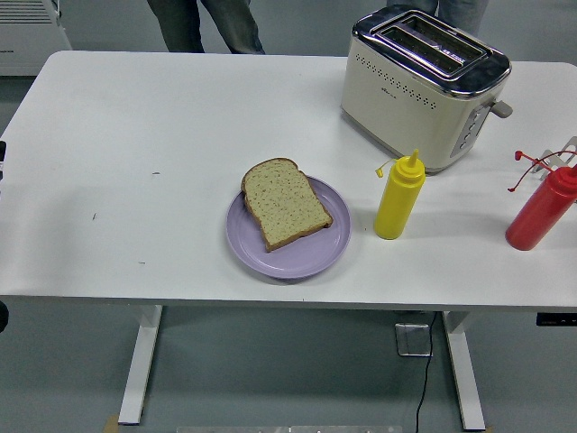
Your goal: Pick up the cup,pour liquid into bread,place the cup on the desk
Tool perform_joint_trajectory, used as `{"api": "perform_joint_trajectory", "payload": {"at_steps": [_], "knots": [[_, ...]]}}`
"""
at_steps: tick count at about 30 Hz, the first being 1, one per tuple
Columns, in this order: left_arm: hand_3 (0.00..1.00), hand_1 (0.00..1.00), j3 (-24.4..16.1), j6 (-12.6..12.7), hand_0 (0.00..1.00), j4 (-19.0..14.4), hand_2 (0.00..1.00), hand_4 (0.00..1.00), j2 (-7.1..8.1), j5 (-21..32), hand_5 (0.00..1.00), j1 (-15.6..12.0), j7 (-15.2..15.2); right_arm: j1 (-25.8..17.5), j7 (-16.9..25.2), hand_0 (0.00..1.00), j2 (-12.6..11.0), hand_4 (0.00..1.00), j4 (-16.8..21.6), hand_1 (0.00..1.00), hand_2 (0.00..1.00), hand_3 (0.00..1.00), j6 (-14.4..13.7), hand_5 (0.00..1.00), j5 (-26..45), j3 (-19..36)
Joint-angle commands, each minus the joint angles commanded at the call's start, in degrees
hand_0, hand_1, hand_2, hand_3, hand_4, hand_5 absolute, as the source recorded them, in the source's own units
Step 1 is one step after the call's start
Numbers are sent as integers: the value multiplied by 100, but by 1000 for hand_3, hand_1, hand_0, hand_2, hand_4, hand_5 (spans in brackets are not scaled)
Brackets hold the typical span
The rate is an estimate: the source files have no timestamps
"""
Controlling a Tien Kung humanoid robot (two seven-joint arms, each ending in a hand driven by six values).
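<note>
White table (135, 135) bears bread (286, 204), toaster (422, 86)

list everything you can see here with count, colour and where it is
table: 1, white, fills most of the view
plate: 1, lilac, near the table's front edge, centre
bread slice: 1, brown crust, lying on the plate
yellow squeeze bottle: 1, upright, right of the plate, in front of the toaster
red squeeze bottle: 1, upright, at the right edge
toaster: 1, cream and chrome, far right of the table
cable: 1, black, hanging under the table
person's legs: dark trousers, beyond the far edge, top left
robot hands: neither in view; only small dark parts at the left edge
</note>
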State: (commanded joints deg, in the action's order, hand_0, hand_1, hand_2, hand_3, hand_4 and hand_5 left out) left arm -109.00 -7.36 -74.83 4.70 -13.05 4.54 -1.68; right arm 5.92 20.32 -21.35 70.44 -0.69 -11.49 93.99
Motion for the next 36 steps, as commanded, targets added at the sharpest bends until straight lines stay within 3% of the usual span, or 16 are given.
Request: {"api": "perform_joint_trajectory", "payload": {"at_steps": [36], "knots": [[819, 817, -38, 4, 825, -31, 861, 653, 14, 19, 998, 35, -2, 33, 38, 801, 24, 504, -117, 776, 801, 813, -28, 455, -7, 23]]}}
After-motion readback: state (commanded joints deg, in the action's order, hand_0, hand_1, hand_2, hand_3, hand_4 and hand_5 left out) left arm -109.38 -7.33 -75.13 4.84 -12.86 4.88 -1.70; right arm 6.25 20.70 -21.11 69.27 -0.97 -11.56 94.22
